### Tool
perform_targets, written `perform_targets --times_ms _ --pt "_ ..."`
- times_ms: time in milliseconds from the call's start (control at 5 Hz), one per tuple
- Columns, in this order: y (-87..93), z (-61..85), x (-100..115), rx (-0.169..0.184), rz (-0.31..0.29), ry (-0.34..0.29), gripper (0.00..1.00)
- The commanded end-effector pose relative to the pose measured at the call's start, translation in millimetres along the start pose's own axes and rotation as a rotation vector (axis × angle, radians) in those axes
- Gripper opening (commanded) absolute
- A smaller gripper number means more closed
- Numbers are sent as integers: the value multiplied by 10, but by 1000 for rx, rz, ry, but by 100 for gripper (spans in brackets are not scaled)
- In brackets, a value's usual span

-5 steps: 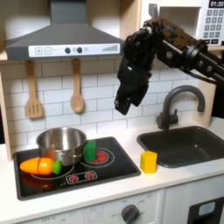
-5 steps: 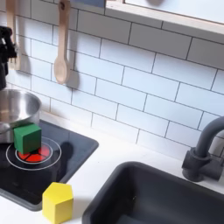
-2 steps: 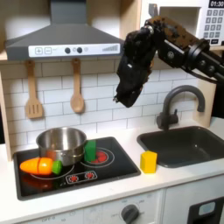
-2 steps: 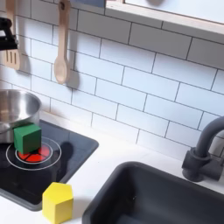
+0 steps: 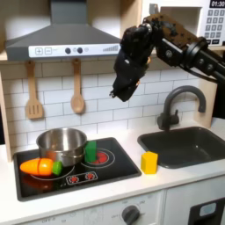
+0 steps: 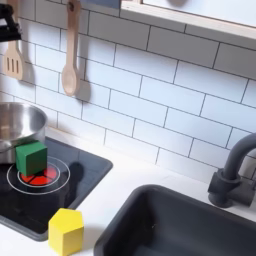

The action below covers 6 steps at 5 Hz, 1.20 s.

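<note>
My black gripper (image 5: 119, 91) hangs high in the air in front of the tiled wall, above the right part of the toy stove (image 5: 110, 169). Nothing shows between its fingers, and they are too dark to tell whether they are apart. A dark edge of the gripper (image 6: 6, 26) shows at the top left of the second exterior view. Well below it, a green block (image 5: 90, 151) stands on the red burner beside a steel pot (image 5: 61, 145). A yellow block (image 5: 149, 162) sits on the white counter to the stove's right. A toy carrot (image 5: 39, 166) lies on the stove's front left.
A sink (image 5: 189, 146) with a dark faucet (image 5: 178, 104) is at the first exterior view's right. A spatula (image 5: 33, 91) and wooden spoon (image 5: 77, 89) hang on the wall under the range hood (image 5: 61, 39). A microwave (image 5: 215, 22) is at the upper right.
The gripper has risen and shifted slightly toward the first exterior view's left. The blocks, pot and carrot have not moved.
</note>
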<state>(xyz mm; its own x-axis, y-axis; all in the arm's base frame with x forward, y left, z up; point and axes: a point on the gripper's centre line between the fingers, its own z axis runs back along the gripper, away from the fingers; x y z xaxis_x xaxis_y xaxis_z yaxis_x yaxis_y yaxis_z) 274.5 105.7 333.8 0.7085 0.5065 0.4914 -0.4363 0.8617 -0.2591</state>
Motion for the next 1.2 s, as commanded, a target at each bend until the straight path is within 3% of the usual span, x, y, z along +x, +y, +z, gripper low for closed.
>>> perform_targets --times_ms 0,1000 --pt "1 -107 196 -8 32 -30 0" --pt "-77 -78 518 -59 123 -75 0"
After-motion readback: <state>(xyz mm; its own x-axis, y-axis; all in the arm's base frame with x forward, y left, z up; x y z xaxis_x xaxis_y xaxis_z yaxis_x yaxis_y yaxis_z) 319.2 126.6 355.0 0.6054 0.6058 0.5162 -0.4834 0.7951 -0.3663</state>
